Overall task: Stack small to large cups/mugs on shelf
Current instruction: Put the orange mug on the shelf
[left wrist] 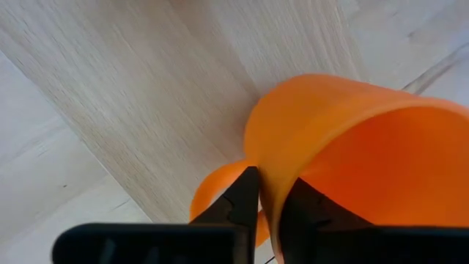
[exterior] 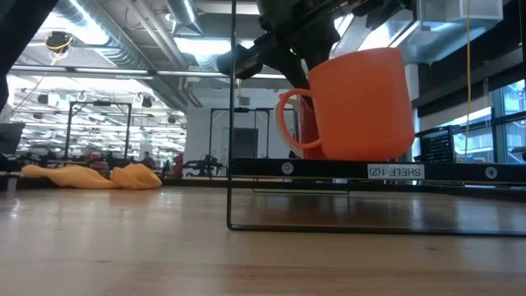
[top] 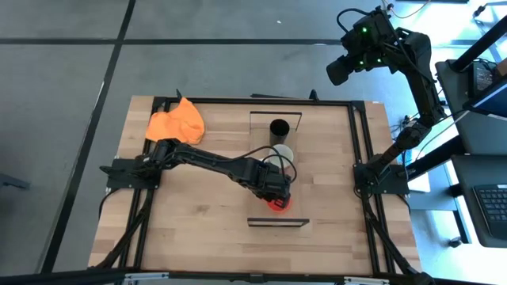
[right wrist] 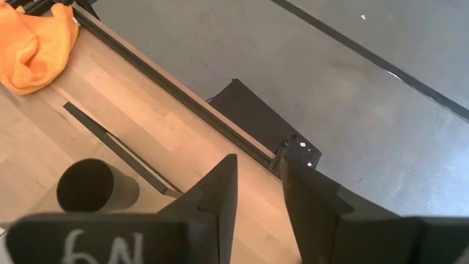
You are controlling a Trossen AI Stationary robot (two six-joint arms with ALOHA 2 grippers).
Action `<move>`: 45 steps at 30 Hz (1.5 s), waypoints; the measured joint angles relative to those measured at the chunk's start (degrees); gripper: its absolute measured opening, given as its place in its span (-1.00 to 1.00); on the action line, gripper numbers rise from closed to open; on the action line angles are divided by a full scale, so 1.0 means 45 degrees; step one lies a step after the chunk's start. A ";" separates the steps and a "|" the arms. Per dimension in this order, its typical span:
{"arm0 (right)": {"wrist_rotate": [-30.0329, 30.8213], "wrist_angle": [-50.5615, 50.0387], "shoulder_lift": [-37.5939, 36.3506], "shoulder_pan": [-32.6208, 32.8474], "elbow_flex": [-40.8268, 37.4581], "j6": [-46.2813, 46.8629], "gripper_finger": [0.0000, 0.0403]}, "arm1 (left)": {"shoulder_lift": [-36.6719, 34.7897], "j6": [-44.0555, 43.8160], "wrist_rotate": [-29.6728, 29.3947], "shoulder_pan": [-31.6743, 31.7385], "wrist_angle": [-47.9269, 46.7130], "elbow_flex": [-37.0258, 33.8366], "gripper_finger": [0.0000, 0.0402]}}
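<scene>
Three mugs (top: pixel 279 127), seemingly, one shelf (top: pixel 305 170), one cloth (top: pixel 176 123)

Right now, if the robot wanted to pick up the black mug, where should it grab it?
Probably by the rim, coming straight down from above. The black mug stands upright on the shelf with its mouth open to the top, so one finger could slip inside and one outside the wall. The left gripper already pinches the orange mug that way. No handle shows from above.
</scene>
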 joint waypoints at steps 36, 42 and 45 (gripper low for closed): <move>0.0000 0.0000 0.0000 0.0001 0.0000 0.0030 -0.46 | -0.0172 -0.0121 0.0027 -0.0243 0.0409 0.0029 -0.78; 0.0000 -0.0005 0.0000 -0.0004 0.0000 0.0268 -0.46 | -0.0400 -0.0126 -0.0345 -0.0248 0.0348 0.0029 -0.78; -0.0003 -0.0018 0.0000 0.0001 0.0000 0.0268 -0.46 | -0.0606 -0.0126 -0.0417 -0.0253 0.0115 0.0029 -0.78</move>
